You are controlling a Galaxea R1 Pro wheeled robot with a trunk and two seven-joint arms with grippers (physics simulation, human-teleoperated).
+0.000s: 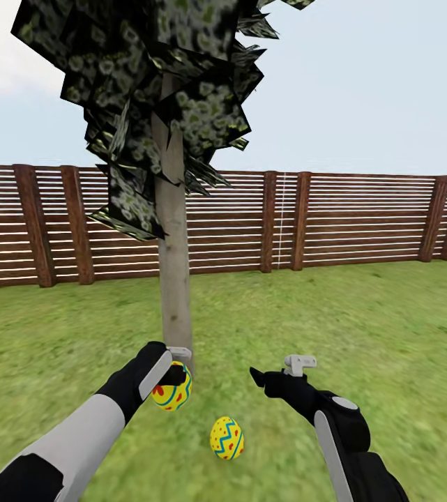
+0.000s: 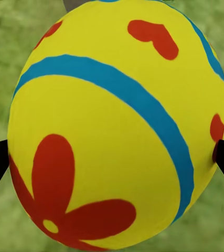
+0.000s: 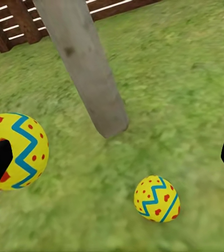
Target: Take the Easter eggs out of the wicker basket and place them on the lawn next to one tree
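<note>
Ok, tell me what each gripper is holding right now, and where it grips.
The left gripper holds the egg with the red flower, fingers pinching its opposite sides around the middle. The right gripper is open and holds nothing.

Left gripper [image 1: 174, 380] clasping a flower egg [image 1: 171, 394] beside the tree [image 1: 175, 279], zigzag egg [image 1: 226, 438] on the lawn [image 1: 362, 335] (right jaws apart)

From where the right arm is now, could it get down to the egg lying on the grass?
Probably yes. The right tool is open and empty, hanging above and a little to the right of the zigzag egg. Bare grass surrounds it; the tree trunk and the left tool with its egg stand to the side.
</note>
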